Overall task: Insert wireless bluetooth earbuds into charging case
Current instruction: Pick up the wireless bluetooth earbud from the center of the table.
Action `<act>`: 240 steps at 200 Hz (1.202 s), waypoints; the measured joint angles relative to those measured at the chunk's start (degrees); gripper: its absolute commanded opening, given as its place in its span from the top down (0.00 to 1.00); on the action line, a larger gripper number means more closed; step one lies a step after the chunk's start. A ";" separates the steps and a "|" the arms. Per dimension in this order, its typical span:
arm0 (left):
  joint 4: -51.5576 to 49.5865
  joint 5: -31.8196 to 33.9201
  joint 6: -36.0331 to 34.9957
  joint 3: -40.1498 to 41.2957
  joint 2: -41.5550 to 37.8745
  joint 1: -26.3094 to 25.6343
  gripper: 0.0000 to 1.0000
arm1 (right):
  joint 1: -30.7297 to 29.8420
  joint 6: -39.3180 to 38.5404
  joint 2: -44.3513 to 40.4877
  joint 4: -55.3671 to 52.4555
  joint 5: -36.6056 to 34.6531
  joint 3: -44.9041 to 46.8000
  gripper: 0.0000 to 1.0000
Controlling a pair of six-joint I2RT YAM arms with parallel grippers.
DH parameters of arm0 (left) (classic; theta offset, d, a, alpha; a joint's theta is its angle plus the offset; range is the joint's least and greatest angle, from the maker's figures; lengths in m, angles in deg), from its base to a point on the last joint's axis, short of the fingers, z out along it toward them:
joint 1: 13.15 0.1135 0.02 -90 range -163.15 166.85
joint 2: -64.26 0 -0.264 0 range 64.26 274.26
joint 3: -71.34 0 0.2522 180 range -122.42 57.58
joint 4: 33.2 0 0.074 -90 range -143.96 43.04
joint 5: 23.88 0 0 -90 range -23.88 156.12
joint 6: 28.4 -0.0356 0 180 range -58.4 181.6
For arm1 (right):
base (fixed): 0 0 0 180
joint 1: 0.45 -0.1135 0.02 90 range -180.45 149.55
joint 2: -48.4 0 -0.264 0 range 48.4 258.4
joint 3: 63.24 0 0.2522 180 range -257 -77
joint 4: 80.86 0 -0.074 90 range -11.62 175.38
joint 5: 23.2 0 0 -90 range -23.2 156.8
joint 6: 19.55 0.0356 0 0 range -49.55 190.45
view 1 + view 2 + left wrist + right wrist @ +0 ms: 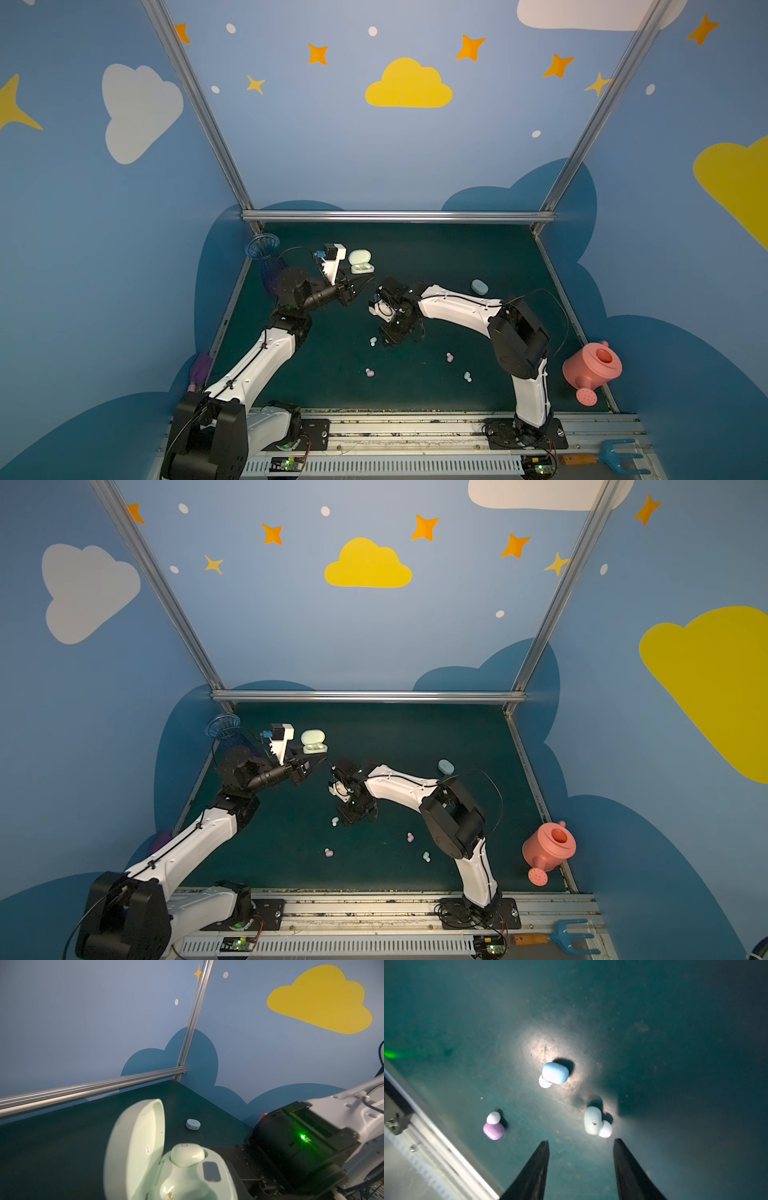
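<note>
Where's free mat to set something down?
Free: back strip of dark green mat between open mint-green charging case and closed pale-blue oval case. Crowded: front centre, four small pastel plastic earbuds scattered by the right gripper.

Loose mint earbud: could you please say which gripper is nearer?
Right: right gripper hangs open close by the mint earbud; left gripper is farther back, at the open case.

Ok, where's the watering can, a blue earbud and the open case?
watering can (587, 370): in a top view, its body.
blue earbud (555, 1073): right wrist view, its shell.
open case (135, 1142): left wrist view, its lid.
</note>
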 measured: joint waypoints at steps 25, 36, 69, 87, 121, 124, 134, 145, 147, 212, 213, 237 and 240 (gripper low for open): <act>0.39 0.00 0.48 0.00 0.00 1.09 0.82 | -0.46 -0.85 1.09 -0.35 -1.53 -1.09 0.57; 0.46 0.04 0.81 0.00 0.00 1.40 0.82 | -0.50 -1.20 1.62 -0.48 -2.19 -1.68 0.57; 0.83 0.15 1.29 0.00 0.02 1.57 0.82 | -0.63 -2.38 2.99 -0.79 -3.23 -2.95 0.58; 0.85 0.15 1.31 0.00 0.02 1.57 0.82 | -0.68 -2.78 3.91 -1.03 -3.43 -4.00 0.60; 0.92 0.15 1.42 0.00 0.02 1.68 0.82 | -0.87 -3.63 5.35 -1.27 -3.61 -4.79 0.64; 0.94 0.13 1.46 0.00 0.02 1.68 0.82 | -0.90 -3.63 5.44 -1.31 -3.63 -4.79 0.65; 1.03 0.13 1.53 0.00 0.07 1.68 0.82 | -0.98 -3.74 5.79 -1.55 -3.78 -4.81 0.66; 1.22 0.13 1.68 0.00 0.15 1.68 0.82 | -1.09 -3.80 6.08 -1.86 -4.00 -4.81 0.67; 1.25 0.13 1.68 0.00 0.20 1.68 0.82 | -1.09 -3.82 6.08 -1.81 -4.04 -4.83 0.67; 1.88 -0.07 2.40 0.00 1.16 1.68 0.82 | -1.53 -3.87 6.19 -2.38 -5.11 -4.92 0.76; 1.88 -0.07 2.40 0.00 1.16 1.68 0.82 | -1.53 -3.89 6.19 -2.38 -5.14 -4.92 0.76; 2.08 -0.13 2.56 0.00 1.16 1.68 0.82 | -1.77 -3.82 6.43 -2.86 -6.05 -5.38 0.82; 2.10 -0.13 2.56 0.00 1.16 1.68 0.82 | -1.84 -3.78 6.47 -2.91 -6.16 -5.46 0.83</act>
